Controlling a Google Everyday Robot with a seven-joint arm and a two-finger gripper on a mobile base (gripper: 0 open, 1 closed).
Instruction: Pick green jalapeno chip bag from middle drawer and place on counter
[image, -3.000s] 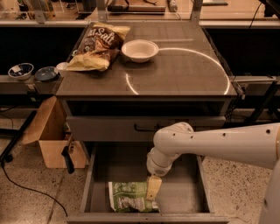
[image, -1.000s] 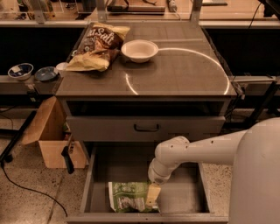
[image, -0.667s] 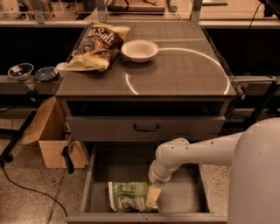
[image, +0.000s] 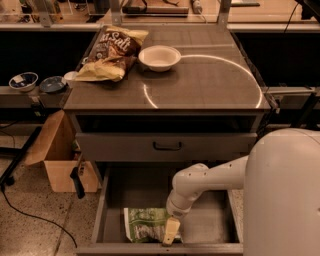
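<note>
Item: green jalapeno chip bag, lying flat on the floor of the middle drawer, toward its front edge. The bag's right end sits directly under the gripper; the rest extends to the gripper's left.
Gripper: lowered into the open drawer on a white arm, tip at the bag's right edge. Open or closed: cannot tell.
Behind and above the gripper: closed drawer front with black handle, then the counter, bearing a white bowl and a brown-and-yellow "Salt" bag.
Far left of the gripper: cardboard box on the floor.
</note>
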